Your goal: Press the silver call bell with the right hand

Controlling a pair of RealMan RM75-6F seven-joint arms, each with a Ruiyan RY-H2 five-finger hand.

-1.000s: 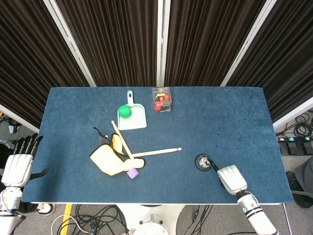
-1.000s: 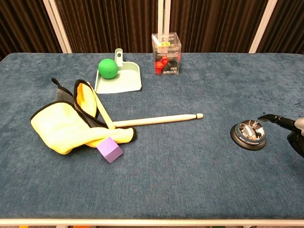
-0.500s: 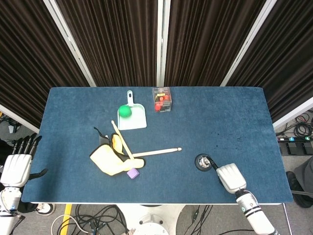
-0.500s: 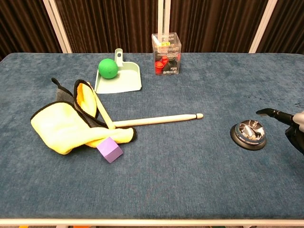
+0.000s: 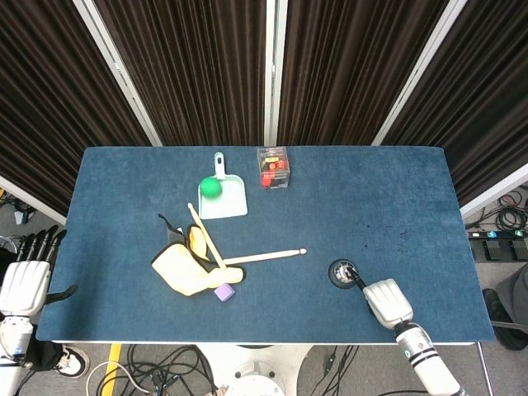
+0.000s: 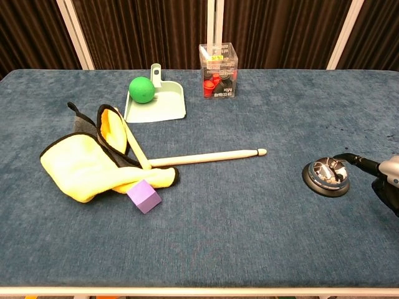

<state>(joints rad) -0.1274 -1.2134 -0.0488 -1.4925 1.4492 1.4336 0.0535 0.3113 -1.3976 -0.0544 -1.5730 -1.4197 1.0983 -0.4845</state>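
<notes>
The silver call bell point(image 5: 343, 272) on its black base stands near the table's front right, also in the chest view point(image 6: 326, 175). My right hand point(image 5: 388, 302) lies just right of it and a little nearer the front edge, holding nothing. In the chest view one dark finger point(image 6: 356, 162) of the right hand point(image 6: 381, 179) reaches to the bell's right rim; whether it touches cannot be told. My left hand point(image 5: 25, 276) hangs off the table's left front corner, fingers apart and empty.
A yellow cloth point(image 6: 87, 165), two wooden drumsticks point(image 6: 206, 157) and a purple cube point(image 6: 144, 195) lie left of centre. A pale green dustpan point(image 6: 159, 103) with a green ball point(image 6: 141, 89) and a clear box point(image 6: 217, 61) of red pieces stand further back.
My right hand has slid slightly left toward the bell, and its extended finger has dropped lower beside the bell's rim. My left hand has hardly moved.
</notes>
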